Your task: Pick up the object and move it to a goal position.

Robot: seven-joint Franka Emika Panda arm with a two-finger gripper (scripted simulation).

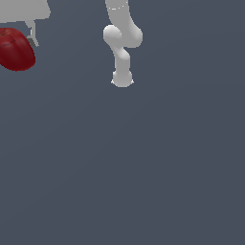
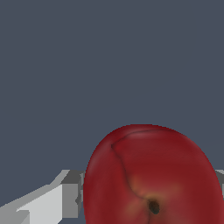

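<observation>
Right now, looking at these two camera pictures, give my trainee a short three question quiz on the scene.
1. True or false: the gripper sits near the middle of the exterior view.
2. Multiple choice: what colour is the apple? A) green B) dark red C) yellow
3. Short answer: in the wrist view, what grey part shows on both sides of the apple?

Key
1. False. It is at the upper corner on the exterior view's left, with the apple beside it.
2. B.
3. The gripper's fingers, one on each side of the apple; the apple hides the contact, so a firm grip cannot be confirmed.
</observation>
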